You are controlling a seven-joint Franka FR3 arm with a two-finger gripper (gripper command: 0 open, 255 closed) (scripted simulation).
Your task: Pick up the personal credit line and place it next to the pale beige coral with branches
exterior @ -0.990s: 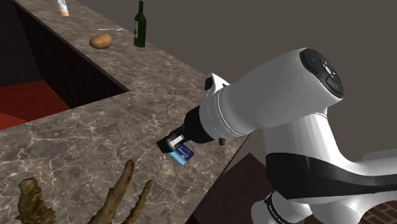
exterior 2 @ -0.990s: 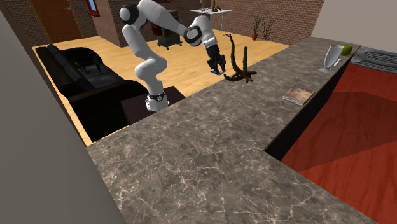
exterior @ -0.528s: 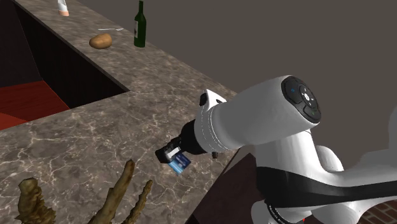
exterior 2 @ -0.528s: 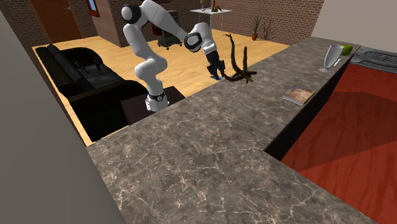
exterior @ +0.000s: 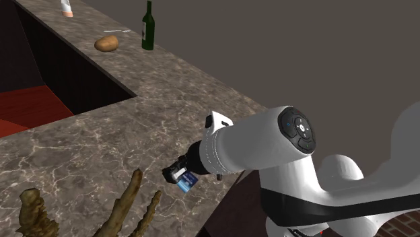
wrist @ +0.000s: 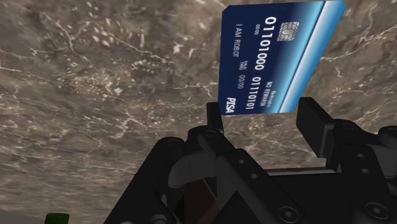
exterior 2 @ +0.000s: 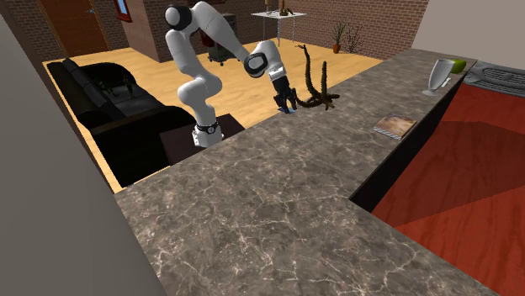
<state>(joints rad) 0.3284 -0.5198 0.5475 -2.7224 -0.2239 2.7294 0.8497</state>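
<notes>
**Card clamped beside the coral**

We see the brown marbled counter (exterior: pixel 101 141) spread beneath the gripper (exterior: pixel 178 176). The white arm (exterior: pixel 262 138) reaches down over the counter's edge. The brownish branching coral (exterior: pixel 124 205) stands near the gripper, apart from it. The gripper is closed on the lower edge of the blue credit card (wrist: pixel 273 54), which juts beyond the fingertips. We cannot tell whether the card touches the stone.

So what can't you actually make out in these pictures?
- Shoulder view: the lower part of the coral, cut off by the bottom edge.
- Shoulder view: one edge of the card, hidden behind the gripper clasping it.
- Second exterior view: the card's print, too small.
- Shoulder view: the pale item at top left, cut off by the top edge.
</notes>
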